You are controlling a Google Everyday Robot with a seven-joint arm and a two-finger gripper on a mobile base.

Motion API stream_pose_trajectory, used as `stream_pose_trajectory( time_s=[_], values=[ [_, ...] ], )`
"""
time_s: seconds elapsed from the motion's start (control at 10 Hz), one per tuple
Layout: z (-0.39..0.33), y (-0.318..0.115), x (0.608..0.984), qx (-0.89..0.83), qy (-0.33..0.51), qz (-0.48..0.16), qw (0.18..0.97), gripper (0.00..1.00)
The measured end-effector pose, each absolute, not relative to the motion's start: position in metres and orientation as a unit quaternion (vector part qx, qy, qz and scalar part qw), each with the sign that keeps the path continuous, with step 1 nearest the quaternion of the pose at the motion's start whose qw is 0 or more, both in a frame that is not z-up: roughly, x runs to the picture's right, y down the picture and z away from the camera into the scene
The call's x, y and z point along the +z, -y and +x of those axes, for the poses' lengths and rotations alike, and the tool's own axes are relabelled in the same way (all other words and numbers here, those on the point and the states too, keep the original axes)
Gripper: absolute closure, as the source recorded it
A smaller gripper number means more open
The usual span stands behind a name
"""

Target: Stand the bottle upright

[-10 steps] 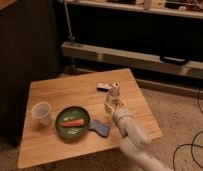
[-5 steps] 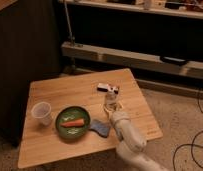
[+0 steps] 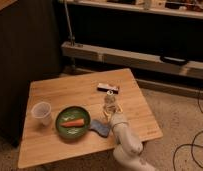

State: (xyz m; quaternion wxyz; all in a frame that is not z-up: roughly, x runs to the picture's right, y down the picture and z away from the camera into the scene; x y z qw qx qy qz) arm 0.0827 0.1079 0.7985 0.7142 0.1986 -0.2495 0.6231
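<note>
So the small pale translucent plastic bottle point(image 3: 110, 101) looks to be upright above the light wooden table point(image 3: 70, 92), cap on top. It's right up against the far side of the gripper point(image 3: 114, 113). The gripper sits well above the table, at the end of the chunky whitish arm point(image 3: 127, 145) reaching in from the near table edge. Whether it's clamping the bottle or loose around it, I honestly can't tell.

Just to the gripper's left, near the table's front edge, there's a blue sponge-like pad point(image 3: 100, 128). Next to that is a round green plate point(image 3: 73, 121) with an orange carrot-shaped piece point(image 3: 73, 123) on it. Further left is a wide translucent plastic cup point(image 3: 41, 112), upright and well apart from the gripper. Beyond the bottle lies a flat dark box with red-white marks point(image 3: 108, 88) – near it, not touching.
</note>
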Motion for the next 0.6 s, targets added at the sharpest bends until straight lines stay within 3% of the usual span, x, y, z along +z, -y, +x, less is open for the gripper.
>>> stream_pose_trajectory(
  time_s=[0.6],
  values=[
    [0.0861, -0.1171, 0.8084, 0.645, 0.244, 0.203, 0.695, 1.0]
  ],
)
